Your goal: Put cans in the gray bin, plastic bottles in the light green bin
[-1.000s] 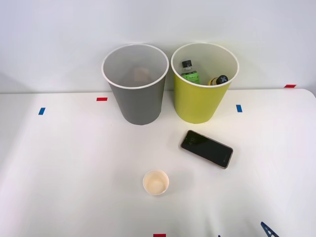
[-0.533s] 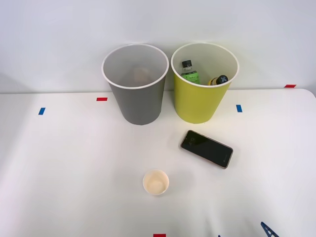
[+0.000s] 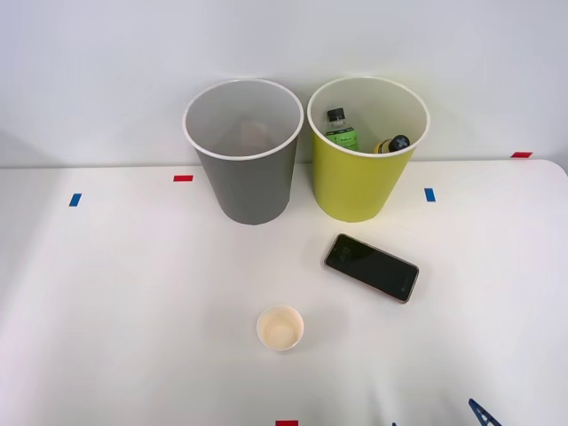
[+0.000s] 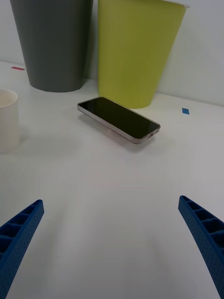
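The gray bin [image 3: 244, 182] and the light green bin [image 3: 362, 182] stand side by side at the back of the table. Two plastic bottles rest inside the light green bin: a clear one with a green label [image 3: 340, 130] and a yellow one [image 3: 391, 144], both black-capped. Cans are out of view; a faint tan shape [image 3: 256, 133] low inside the gray bin is too dim to identify. My right gripper [image 4: 111, 238] hovers open and holds nothing, low over the table's near right part, with one blue fingertip [image 3: 480, 411] at the front view's bottom edge. Both bins, gray [image 4: 53, 42] and light green [image 4: 137, 51], rise beyond it.
A dark phone [image 3: 371, 266] lies flat in front of the light green bin, straight ahead of my fingers [image 4: 119, 119]. A cream paper cup [image 3: 280, 327] stands upright in the near middle. Small red and blue tape marks dot the white table [image 3: 115, 293].
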Controlling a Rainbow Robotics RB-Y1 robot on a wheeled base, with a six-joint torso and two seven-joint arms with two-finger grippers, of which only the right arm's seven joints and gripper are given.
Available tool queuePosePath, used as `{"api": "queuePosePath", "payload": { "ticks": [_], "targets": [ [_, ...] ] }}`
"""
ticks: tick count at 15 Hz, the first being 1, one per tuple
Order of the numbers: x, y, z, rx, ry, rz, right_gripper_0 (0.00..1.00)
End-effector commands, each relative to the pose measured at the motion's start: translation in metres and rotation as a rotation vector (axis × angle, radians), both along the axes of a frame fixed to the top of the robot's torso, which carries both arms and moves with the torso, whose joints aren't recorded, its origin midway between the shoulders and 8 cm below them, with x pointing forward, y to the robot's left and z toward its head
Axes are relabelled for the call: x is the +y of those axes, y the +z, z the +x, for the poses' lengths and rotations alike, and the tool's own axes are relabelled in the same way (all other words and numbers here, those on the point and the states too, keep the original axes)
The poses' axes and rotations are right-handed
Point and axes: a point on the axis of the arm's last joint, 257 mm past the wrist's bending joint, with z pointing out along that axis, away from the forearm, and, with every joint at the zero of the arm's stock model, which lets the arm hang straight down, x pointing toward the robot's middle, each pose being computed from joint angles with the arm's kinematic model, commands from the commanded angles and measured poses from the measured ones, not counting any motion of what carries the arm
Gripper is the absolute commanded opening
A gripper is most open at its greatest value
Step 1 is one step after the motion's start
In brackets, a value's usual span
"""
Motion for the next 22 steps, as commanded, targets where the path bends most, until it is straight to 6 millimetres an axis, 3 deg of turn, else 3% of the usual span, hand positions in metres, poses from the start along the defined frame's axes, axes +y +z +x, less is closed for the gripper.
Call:
{"api": "queuePosePath", "payload": {
  "ticks": [1,22],
  "targets": [
    [0.0,0.0,0.0,0.0,0.0,0.0,1.0],
    [0.0,0.0,0.0,0.0,0.0,0.0,1.0]
  ]
}}
